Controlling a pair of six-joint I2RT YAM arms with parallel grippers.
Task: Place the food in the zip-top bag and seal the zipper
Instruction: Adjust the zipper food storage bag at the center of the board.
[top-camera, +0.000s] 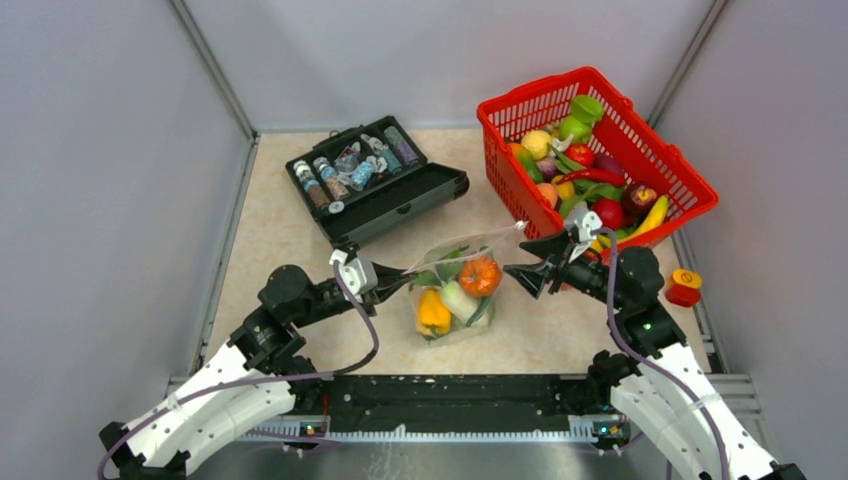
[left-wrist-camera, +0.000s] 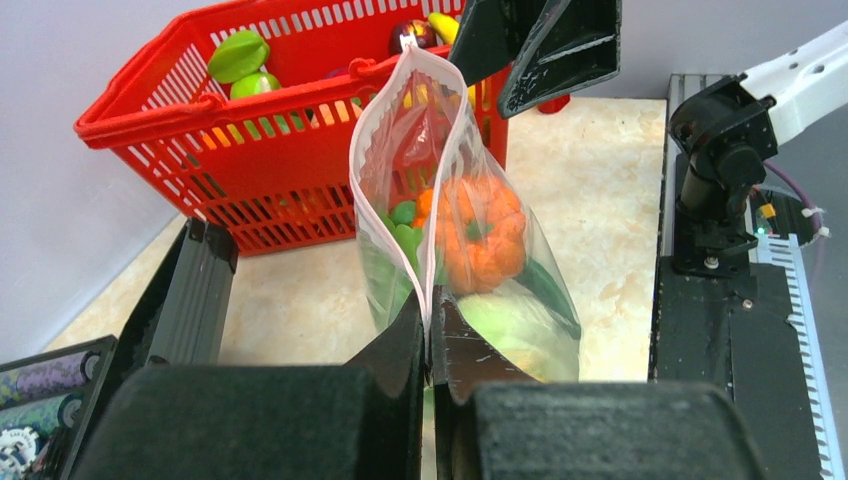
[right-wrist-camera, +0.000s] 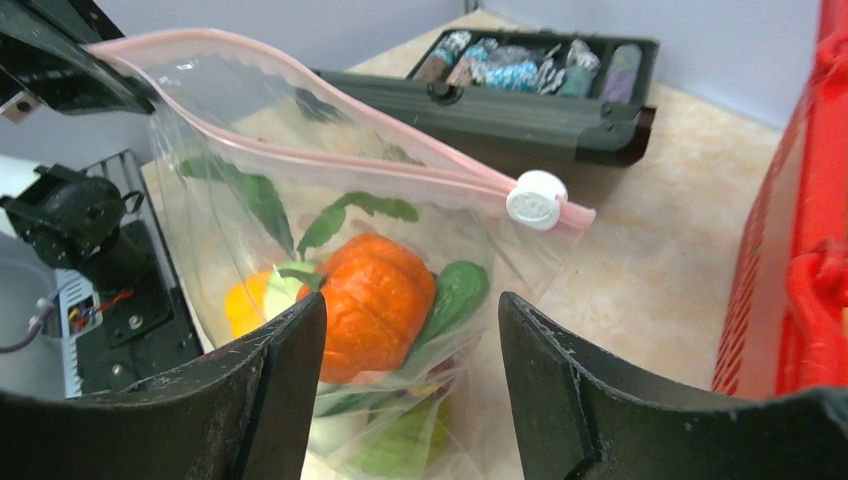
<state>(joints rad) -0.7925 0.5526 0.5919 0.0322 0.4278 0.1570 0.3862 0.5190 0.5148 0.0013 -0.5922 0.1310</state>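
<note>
The clear zip-top bag (top-camera: 462, 249) hangs above the table between my two grippers. It holds food: an orange pumpkin (right-wrist-camera: 372, 300), a yellow pepper (top-camera: 432, 312), a white radish (top-camera: 458, 300) and green pieces. My left gripper (left-wrist-camera: 430, 325) is shut on the left end of the pinkish zipper (right-wrist-camera: 330, 160). The two zipper strips gape apart, so the mouth stands open. A white slider (right-wrist-camera: 536, 199) sits at the zipper's right end. My right gripper (right-wrist-camera: 410, 305) is open just right of the bag and below the slider, gripping nothing.
A red mesh basket (top-camera: 690, 190) with several more toy foods stands at the back right, close behind my right gripper. An open black case (top-camera: 400, 205) of small bottles lies at the back left. A red and yellow button (top-camera: 684, 287) sits at the right edge.
</note>
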